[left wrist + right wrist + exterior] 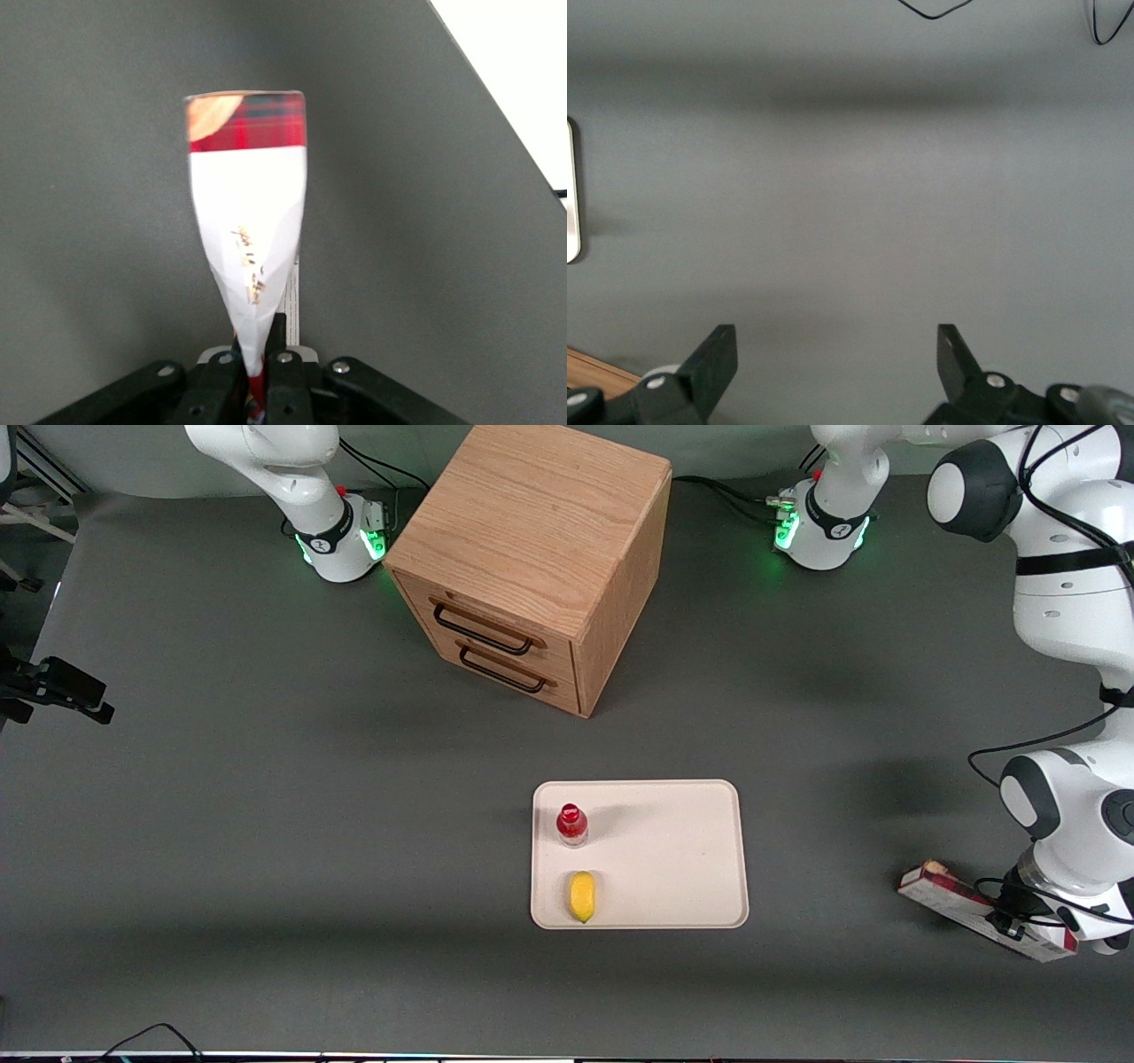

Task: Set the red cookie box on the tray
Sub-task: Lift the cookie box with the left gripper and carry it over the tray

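The red cookie box (248,221) is clamped between the gripper (255,363) fingers — the tray (673,850) lies well apart.

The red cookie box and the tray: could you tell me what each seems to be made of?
Red cookie box, pinched in the gripper at the working arm's end of the table: printed cardboard, judging by its creased, flattened end. Tray: probably matte cream plastic, smooth with moulded rounded corners.
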